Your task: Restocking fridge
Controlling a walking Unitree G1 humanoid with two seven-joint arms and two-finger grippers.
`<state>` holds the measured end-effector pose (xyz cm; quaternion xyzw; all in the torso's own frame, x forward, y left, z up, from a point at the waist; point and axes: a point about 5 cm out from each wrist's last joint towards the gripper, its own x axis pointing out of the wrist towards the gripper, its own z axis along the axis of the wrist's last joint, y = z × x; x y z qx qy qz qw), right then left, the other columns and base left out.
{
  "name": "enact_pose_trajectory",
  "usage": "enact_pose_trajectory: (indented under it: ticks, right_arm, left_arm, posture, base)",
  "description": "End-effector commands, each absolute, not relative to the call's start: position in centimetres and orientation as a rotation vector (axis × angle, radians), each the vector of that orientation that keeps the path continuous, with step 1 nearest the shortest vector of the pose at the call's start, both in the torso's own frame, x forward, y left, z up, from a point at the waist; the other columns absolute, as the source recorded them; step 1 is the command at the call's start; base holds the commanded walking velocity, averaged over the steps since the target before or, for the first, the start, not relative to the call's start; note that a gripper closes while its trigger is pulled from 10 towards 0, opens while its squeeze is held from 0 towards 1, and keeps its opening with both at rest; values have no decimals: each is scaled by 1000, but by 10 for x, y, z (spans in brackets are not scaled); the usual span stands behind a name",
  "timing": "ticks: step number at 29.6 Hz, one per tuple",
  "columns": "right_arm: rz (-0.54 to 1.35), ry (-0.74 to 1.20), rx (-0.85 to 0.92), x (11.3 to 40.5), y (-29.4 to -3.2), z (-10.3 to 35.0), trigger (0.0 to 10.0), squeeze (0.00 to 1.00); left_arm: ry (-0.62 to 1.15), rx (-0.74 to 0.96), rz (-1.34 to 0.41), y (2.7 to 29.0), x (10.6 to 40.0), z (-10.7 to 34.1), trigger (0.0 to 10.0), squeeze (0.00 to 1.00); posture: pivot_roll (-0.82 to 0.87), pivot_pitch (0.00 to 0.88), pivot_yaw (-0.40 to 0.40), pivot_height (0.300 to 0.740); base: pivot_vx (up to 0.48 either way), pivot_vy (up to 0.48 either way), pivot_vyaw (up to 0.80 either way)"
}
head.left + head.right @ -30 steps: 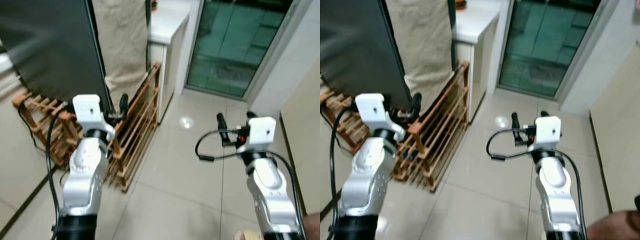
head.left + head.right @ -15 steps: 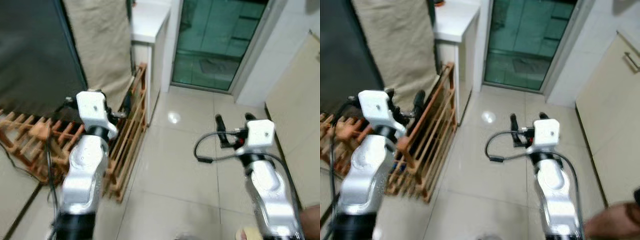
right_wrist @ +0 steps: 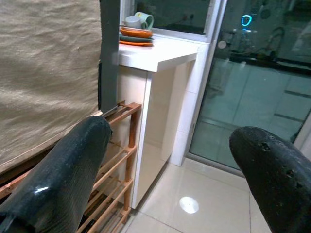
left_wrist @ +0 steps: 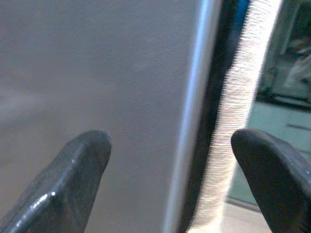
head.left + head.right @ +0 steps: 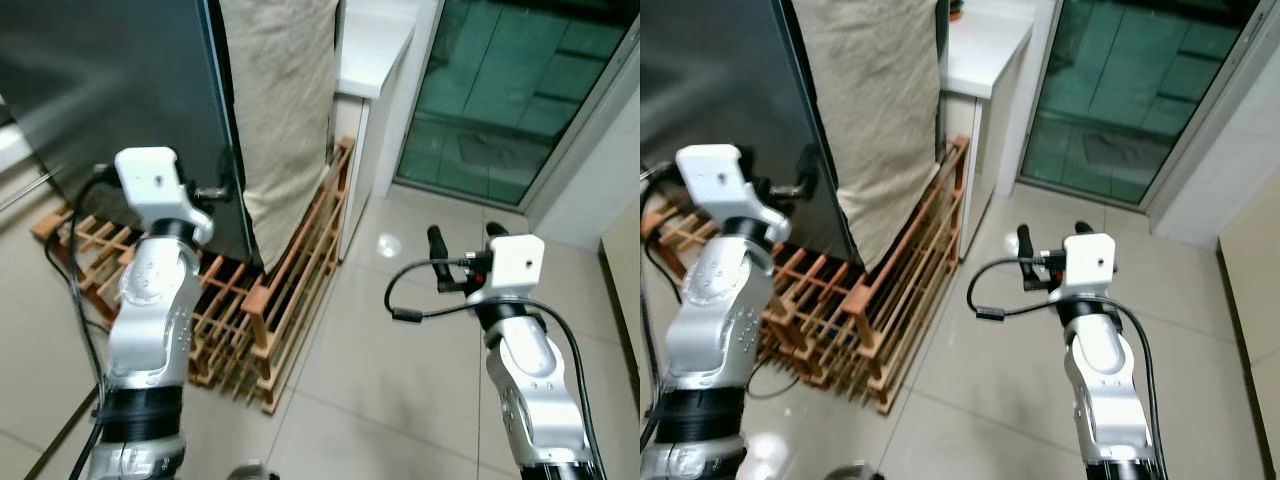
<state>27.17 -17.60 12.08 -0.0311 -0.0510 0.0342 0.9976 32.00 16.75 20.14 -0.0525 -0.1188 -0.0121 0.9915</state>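
Left gripper (image 4: 170, 165), fingers spread wide and empty, faces the dark fridge door (image 5: 110, 90) edge at its 12 o'clock, close. Right gripper (image 5: 462, 238) open, empty, over floor tiles (image 5: 380, 360). No legible writing.

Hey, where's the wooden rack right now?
In the left eye view the wooden rack stands on the floor at the robot's left, below the beige cloth, beside the dark panel.
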Motion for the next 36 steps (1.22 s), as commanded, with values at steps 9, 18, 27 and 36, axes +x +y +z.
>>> enact_pose_trajectory:
  ticks: [9,18,27,36]
  right_arm:
    - [24,-102,-49,269,-183,121,10000,0]
    - [17,-104,-59,265,-184,122,10000,0]
    - [5,-103,-70,263,-187,123,10000,0]
    - [1,-100,-77,262,-187,123,10000,0]
  left_arm:
    - [-96,-222,-73,154,341,185,10000,0]
    - [-63,-217,-119,136,357,183,10000,0]
    - [-87,-214,-109,132,369,189,10000,0]
    - [-104,-269,-26,148,368,190,10000,0]
  posture:
    - [-104,0,28,740]
    - [-136,0,39,740]
    - [-155,0,42,740]
    - [-163,0,52,740]
  base:
    - [0,0,0]
    - [0,0,0]
    - [0,0,0]
    - [0,0,0]
